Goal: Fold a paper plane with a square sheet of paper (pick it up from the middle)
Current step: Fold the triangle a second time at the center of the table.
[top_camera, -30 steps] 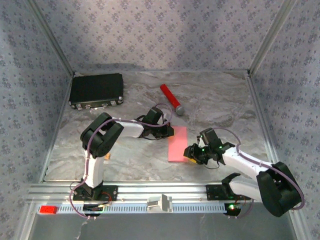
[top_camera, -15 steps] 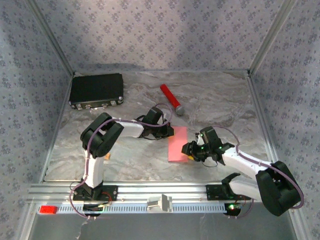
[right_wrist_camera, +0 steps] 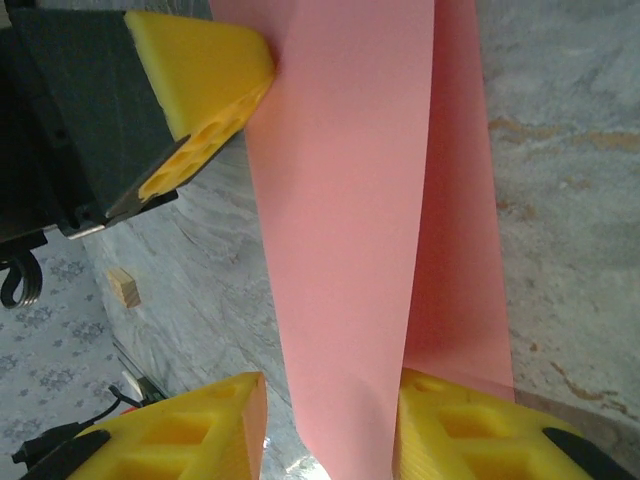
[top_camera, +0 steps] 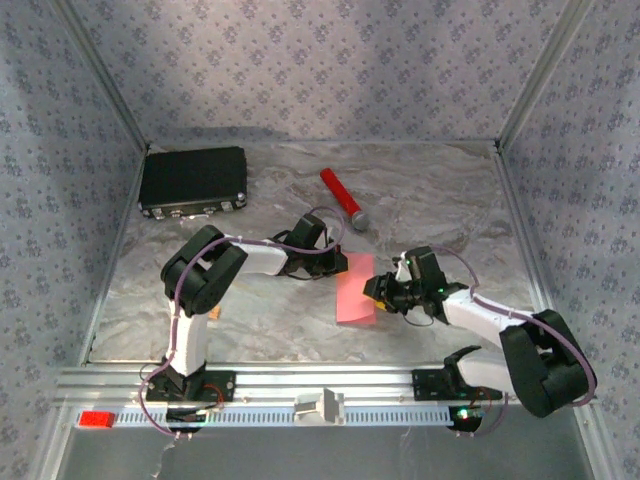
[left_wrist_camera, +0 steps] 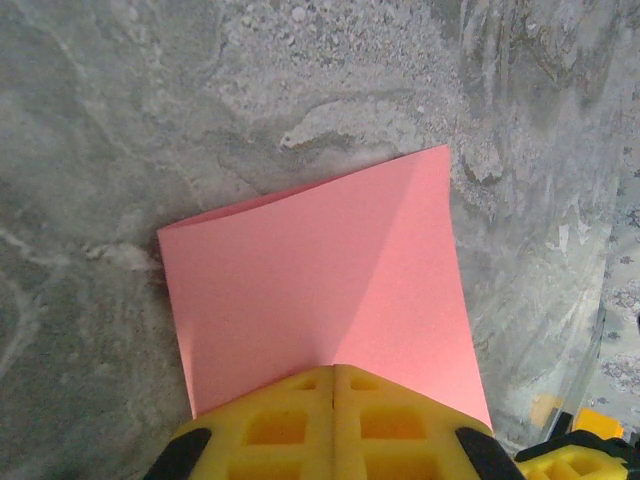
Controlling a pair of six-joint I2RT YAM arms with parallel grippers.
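The pink-red square sheet of paper [top_camera: 352, 296] lies folded on the marble table between both arms. In the left wrist view the paper [left_wrist_camera: 320, 270] shows a slanted crease running up from my left gripper [left_wrist_camera: 333, 372], which is shut, its yellow tips resting on the sheet's near edge. From above, the left gripper [top_camera: 340, 262] sits at the paper's far-left corner. My right gripper [top_camera: 376, 290] is at the paper's right edge. In its own view the right gripper [right_wrist_camera: 330, 385] is open, with a raised flap of the paper [right_wrist_camera: 340, 200] passing between the fingers. The paper plane is not formed.
A black rectangular case [top_camera: 193, 179] lies at the far left. A red cylinder with grey tip [top_camera: 342, 198] lies behind the paper. A small tan block [right_wrist_camera: 124, 286] sits on the table to the left. An aluminium rail [top_camera: 250, 382] runs along the near edge.
My right gripper has slid farther from the near edge along the paper's right side and closer over the sheet. The left gripper has stayed in place.
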